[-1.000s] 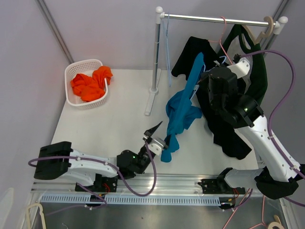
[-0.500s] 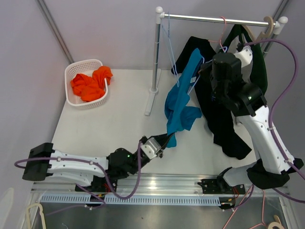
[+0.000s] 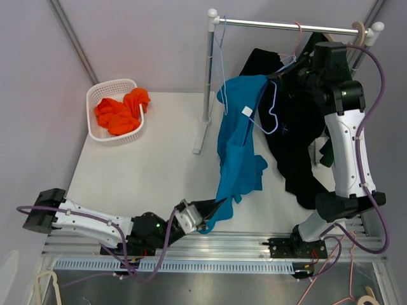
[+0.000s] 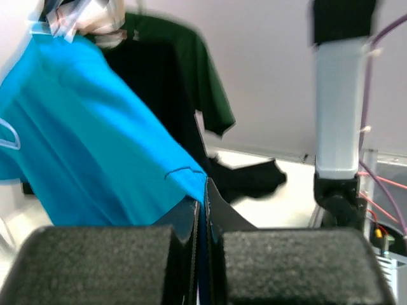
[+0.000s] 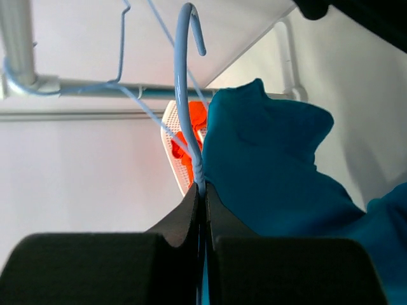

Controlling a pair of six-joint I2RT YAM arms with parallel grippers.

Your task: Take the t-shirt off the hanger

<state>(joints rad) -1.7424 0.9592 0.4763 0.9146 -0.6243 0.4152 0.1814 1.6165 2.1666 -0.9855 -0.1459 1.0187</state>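
A blue t-shirt (image 3: pixel 236 140) hangs stretched from a light blue wire hanger (image 3: pixel 272 109) down to the table's front edge. My right gripper (image 3: pixel 285 68) is shut on the hanger's neck just below its hook (image 5: pixel 188 76) and holds it high near the rail. The shirt's collar (image 5: pixel 273 159) bunches beside my right fingers. My left gripper (image 3: pixel 212 210) is shut on the shirt's bottom hem, low at the front of the table. In the left wrist view the blue cloth (image 4: pixel 95 146) runs up and away from the closed jaws (image 4: pixel 205 213).
A clothes rail (image 3: pixel 286 25) on a white post (image 3: pixel 208 76) stands at the back, with a second blue hanger (image 3: pixel 222 63) on it. A black shirt (image 3: pixel 296 152) and a dark green shirt (image 3: pixel 346 95) hang at the right. A white basket (image 3: pixel 94 96) of orange clothes (image 3: pixel 121 111) sits back left.
My right gripper has moved the hanger back toward the rail. My left gripper has drawn the hem toward the front edge, so the shirt is now pulled out long.
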